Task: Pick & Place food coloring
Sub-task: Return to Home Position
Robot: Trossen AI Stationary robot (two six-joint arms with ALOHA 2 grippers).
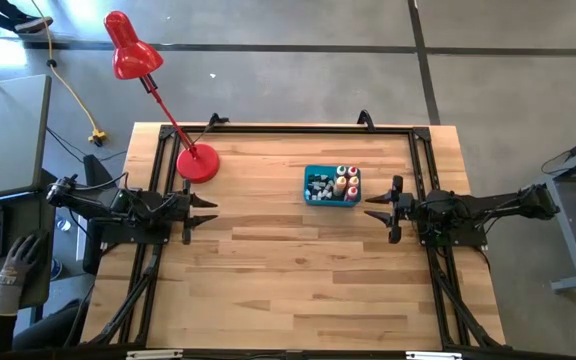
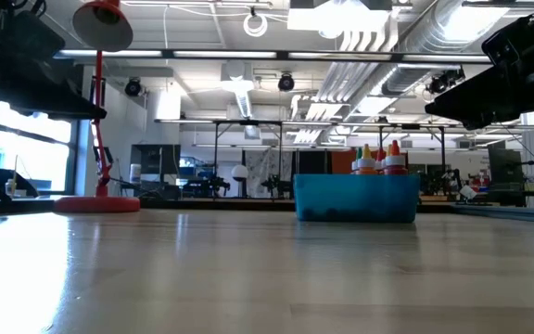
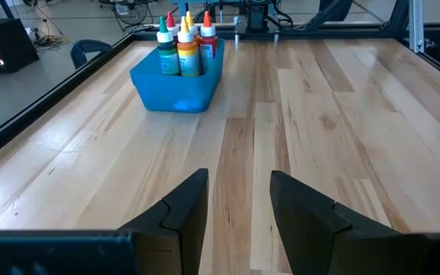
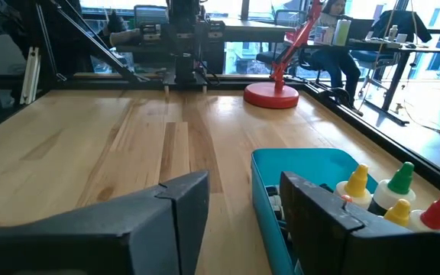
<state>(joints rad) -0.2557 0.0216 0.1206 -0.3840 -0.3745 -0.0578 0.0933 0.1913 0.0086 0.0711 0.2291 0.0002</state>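
The food coloring bottles (image 1: 346, 183) stand upright inside a blue plastic bin (image 1: 313, 172) toward the table's right side, with small grey-white ones (image 1: 319, 187) lying in the bin's left half. In the left wrist view the bottles (image 3: 183, 44) show green, orange and red tips on white collars. My left gripper (image 1: 204, 210) is open at the table's left side, far from the bin. My right gripper (image 1: 380, 208) is open just right of the bin, and its wrist view shows the bottles (image 4: 398, 195) close ahead.
A red desk lamp stands with its round base (image 1: 198, 163) on the table's far left part, its head (image 1: 130, 45) leaning out past the far edge. Bare wood (image 1: 298, 280) fills the middle and near side. A person's gloved hand (image 1: 13, 270) rests off the table's left.
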